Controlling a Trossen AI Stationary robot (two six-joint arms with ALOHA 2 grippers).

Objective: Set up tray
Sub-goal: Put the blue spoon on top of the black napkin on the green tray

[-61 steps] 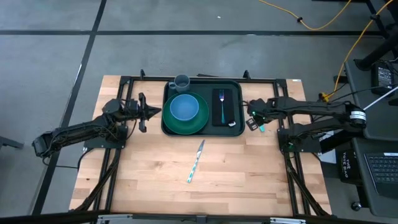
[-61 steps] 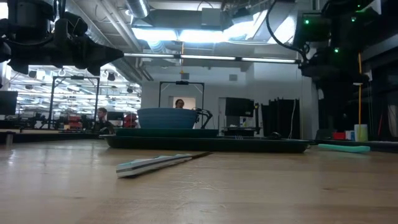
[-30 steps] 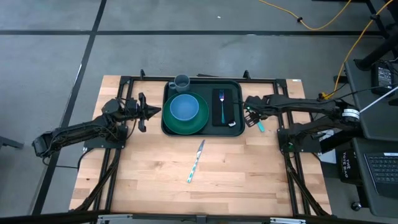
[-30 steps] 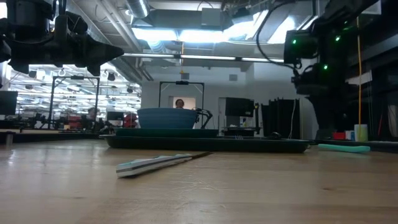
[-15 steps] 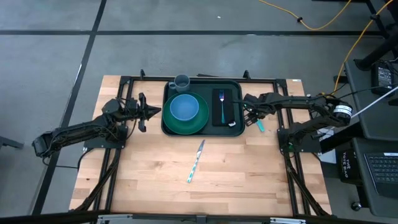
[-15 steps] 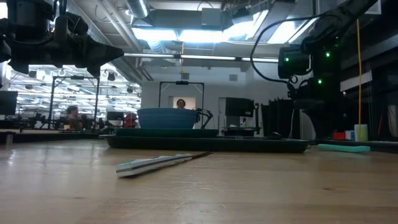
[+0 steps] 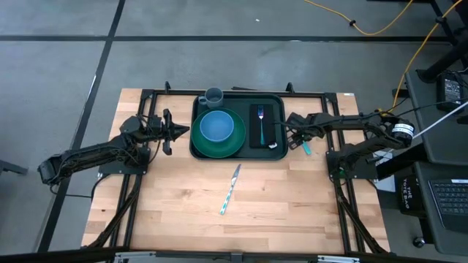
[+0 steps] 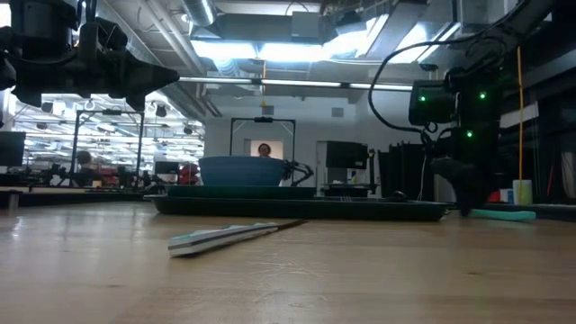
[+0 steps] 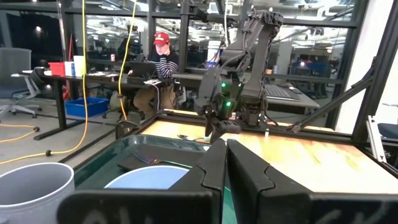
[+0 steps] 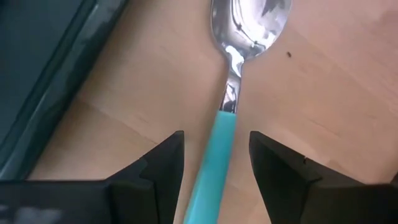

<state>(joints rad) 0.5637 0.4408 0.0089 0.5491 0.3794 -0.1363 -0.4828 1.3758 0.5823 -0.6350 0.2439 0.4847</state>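
The dark green tray (image 7: pixel 243 102) lies at the table's far middle. On it are a green plate (image 7: pixel 232 143) with a blue bowl (image 7: pixel 216 126) and a fork (image 7: pixel 260 118) on a black rectangle. A spoon (image 10: pixel 219 140) with a teal handle lies flat on the wood just right of the tray. My right gripper (image 10: pixel 214 146) points down over it, open, one finger on each side of the handle and a gap on both sides. My left gripper (image 7: pixel 178 131) hovers shut by the tray's left edge.
A grey cup (image 7: pixel 213 96) stands at the tray's far left corner. A knife (image 7: pixel 229 188) with a pale handle lies on the bare wood nearer the front. Black frame rails run along the table's far and side edges. People sit in the room behind.
My right gripper has come down toward the table, onto the spoon beside the tray's right edge, still pointing steeply down with its fingers apart. The spoon, knife and tray lie where they were.
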